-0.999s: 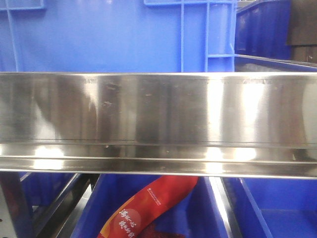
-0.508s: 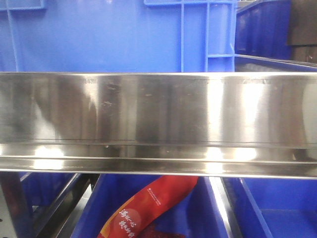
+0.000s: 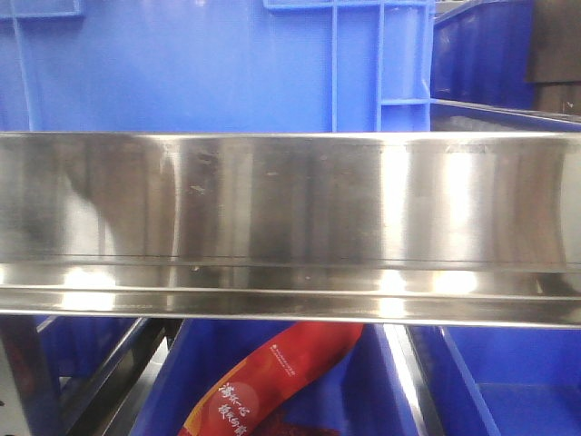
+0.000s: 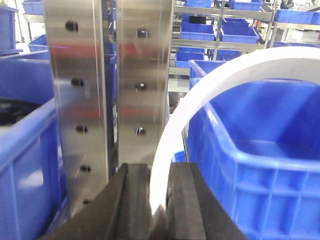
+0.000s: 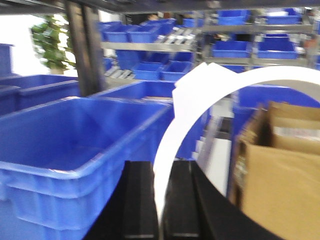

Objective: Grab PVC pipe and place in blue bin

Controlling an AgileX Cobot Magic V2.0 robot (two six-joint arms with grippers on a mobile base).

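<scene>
Left gripper (image 4: 159, 169) is clamped on the PVC pipe (image 4: 197, 97), with its two black fingers (image 4: 135, 200) pressing the lower end of the white strip from either side. Left of the PVC pipe stands a steel upright (image 4: 80, 100) dotted with dark bolts, and farther left is the wall of a blue crate (image 4: 25, 165). From the fingers the pipe rises and arcs over to the right. It is held in the air and crosses in front of a blue bin (image 4: 260, 165) just to its right. Whether it hangs over the bin's opening cannot be told. Right gripper (image 5: 165, 167) is likewise closed around a second PVC pipe (image 5: 172, 145), a white arc that curves up and to the right, with a broader flat piece at the top of the bend. Left of that arc sits an open blue tub (image 5: 75, 145), and right of it a cardboard box (image 5: 280, 185). In the front-facing view a steel shelf rail (image 3: 290, 209) spans the frame, with a blue container (image 3: 182, 64) above it and a red packet (image 3: 272, 372) below it.
</scene>
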